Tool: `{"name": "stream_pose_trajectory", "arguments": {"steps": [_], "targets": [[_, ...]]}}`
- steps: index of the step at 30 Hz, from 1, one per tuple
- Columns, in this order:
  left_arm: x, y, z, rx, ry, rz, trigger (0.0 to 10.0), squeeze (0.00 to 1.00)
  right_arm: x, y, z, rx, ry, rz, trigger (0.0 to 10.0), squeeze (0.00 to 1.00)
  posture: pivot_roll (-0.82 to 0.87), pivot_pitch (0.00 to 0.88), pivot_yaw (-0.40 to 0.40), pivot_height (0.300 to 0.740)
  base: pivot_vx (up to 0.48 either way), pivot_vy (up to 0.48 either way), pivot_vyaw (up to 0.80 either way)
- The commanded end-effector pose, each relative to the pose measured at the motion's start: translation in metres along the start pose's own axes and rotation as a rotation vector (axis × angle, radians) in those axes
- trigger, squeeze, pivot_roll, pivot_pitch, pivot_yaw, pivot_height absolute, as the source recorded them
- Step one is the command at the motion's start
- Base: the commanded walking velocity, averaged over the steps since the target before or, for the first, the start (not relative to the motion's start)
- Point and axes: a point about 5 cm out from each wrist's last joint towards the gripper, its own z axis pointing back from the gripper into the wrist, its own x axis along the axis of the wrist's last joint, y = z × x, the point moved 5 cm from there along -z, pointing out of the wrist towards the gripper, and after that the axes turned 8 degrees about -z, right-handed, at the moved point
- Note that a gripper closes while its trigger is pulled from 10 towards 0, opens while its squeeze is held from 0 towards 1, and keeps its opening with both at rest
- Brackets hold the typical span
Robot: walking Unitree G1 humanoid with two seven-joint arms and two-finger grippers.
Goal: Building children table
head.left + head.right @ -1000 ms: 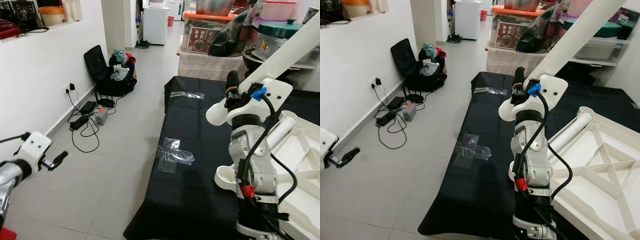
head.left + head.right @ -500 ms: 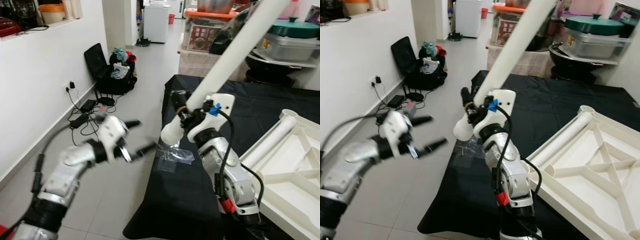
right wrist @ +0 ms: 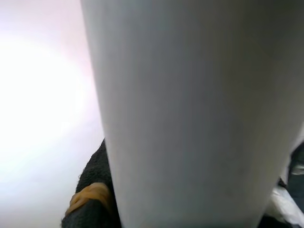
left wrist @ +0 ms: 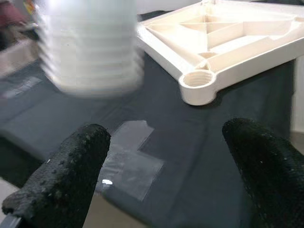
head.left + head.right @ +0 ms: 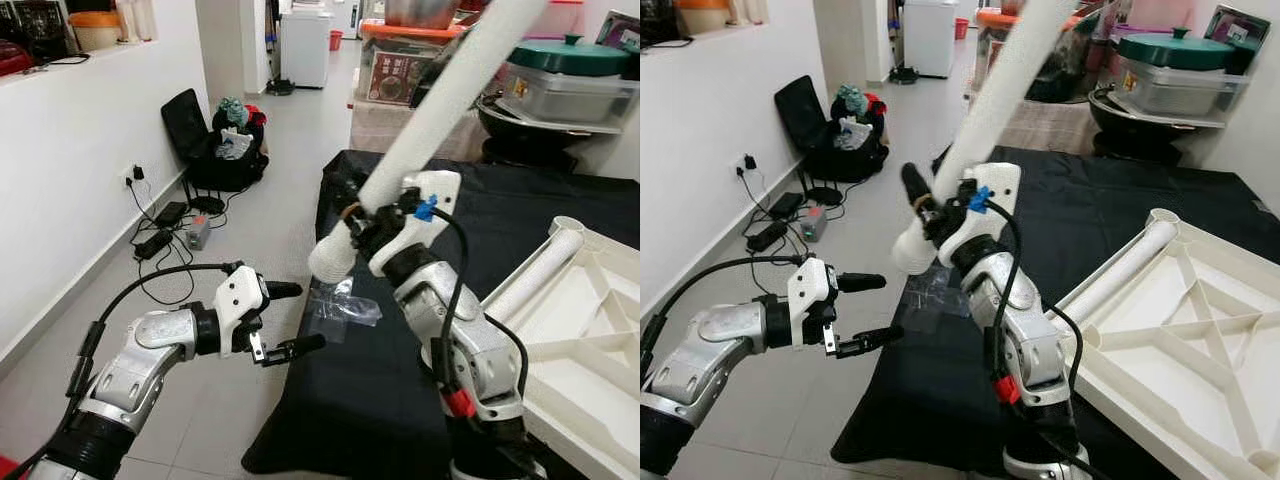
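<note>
The long white plastic table leg (image 5: 440,110) is held up in the air at a slant, its threaded lower end (image 5: 333,262) pointing down toward the robot's left and its upper part rising out of the top of the head views. The right end effector (image 5: 372,215) is clamped around it near that lower end; in the right wrist view the leg (image 3: 190,109) runs along a black finger (image 3: 92,190) with an orange band.

The left end effector (image 5: 292,318) hovers just below and to the left of the leg's lower end, fingers spread apart and holding nothing. In its wrist view the blurred ribbed end of the leg (image 4: 90,47) sits ahead of the two black fingers (image 4: 61,175).

The white plastic tabletop (image 5: 1200,340) lies upside down on the black-covered counter (image 5: 560,220), ribs up, with another white leg (image 5: 1120,270) lying along its left edge and an open threaded corner socket (image 4: 199,83). Strips of clear tape lie on the black cloth near its left edge. A black bag (image 5: 215,150) and cables (image 5: 160,235) rest on the grey tiled floor (image 5: 260,250) by the white wall (image 5: 80,150).
</note>
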Motion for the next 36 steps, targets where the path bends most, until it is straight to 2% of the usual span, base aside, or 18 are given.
{"name": "stream_pose_trajectory", "arguments": {"steps": [1, 8, 13, 16, 27, 32, 36], "targets": [[0.014, 0.013, 0.002, 0.030, -0.011, -0.058, 10.0, 0.00, -0.007, 0.007, 0.003, 0.034, 0.035, 0.002, 10.0, 0.00, 0.09, 0.000, -0.051, 0.740, 0.000, 0.000, 0.00], [0.022, 0.013, -0.003, 0.001, -0.027, -0.099, 10.0, 0.00, -0.021, 0.019, 0.006, 0.086, 0.092, -0.001, 10.0, 0.00, 0.08, 0.000, -0.043, 0.740, 0.000, 0.000, 0.00], [0.022, 0.014, -0.004, -0.005, -0.029, -0.099, 10.0, 0.00, -0.026, 0.021, 0.008, 0.098, 0.115, -0.004, 10.0, 0.00, 0.08, 0.000, -0.043, 0.740, 0.000, 0.000, 0.00], [0.014, 0.011, -0.005, -0.011, -0.007, -0.089, 10.0, 0.00, -0.022, 0.029, 0.007, 0.134, 0.112, -0.010, 10.0, 0.00, 0.07, 0.000, -0.039, 0.740, 0.000, 0.000, 0.00], [0.007, 0.007, -0.009, -0.024, 0.002, -0.056, 10.0, 0.00, -0.007, 0.049, 0.005, 0.231, 0.075, -0.060, 10.0, 0.00, 0.07, 0.000, -0.040, 0.740, 0.000, 0.000, 0.00], [0.006, 0.005, -0.012, -0.035, -0.011, -0.027, 10.0, 0.00, -0.007, 0.057, 0.005, 0.275, 0.085, -0.055, 10.0, 0.00, 0.07, 0.000, -0.041, 0.740, 0.000, 0.000, 0.00], [0.007, 0.006, -0.015, -0.037, -0.017, -0.032, 10.0, 0.00, -0.012, 0.063, 0.006, 0.289, 0.101, -0.091, 10.0, 0.00, 0.07, 0.000, -0.042, 0.740, 0.000, 0.000, 0.00]]}}
